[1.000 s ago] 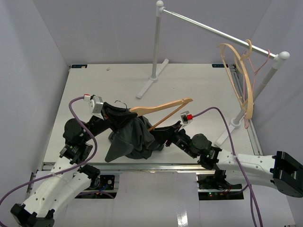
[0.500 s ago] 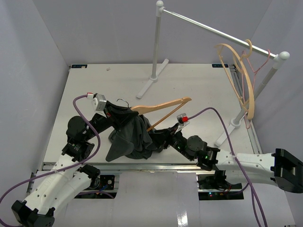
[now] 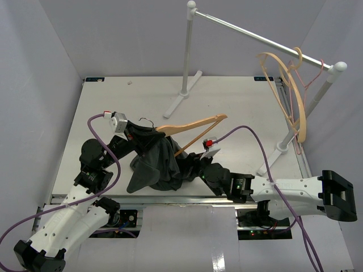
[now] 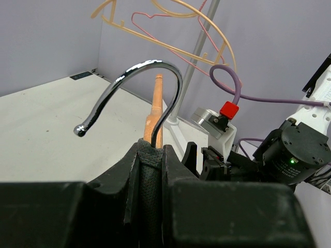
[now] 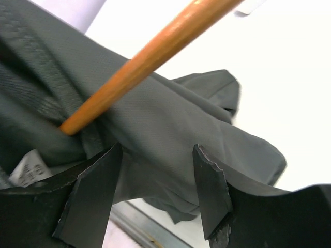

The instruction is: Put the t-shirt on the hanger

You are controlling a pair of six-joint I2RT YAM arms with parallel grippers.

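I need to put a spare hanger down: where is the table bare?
Bare: the far left of the table, between its left edge and the rack's left foot; also the stretch right of the hanger, up to the rack's right foot. Crowded: the near middle, where the t-shirt bunches on the hanger.

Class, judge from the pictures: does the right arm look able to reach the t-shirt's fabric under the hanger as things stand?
Probably yes. The right gripper is open, with the t-shirt directly ahead of its fingers; the hanger crosses above them and does not block the way.
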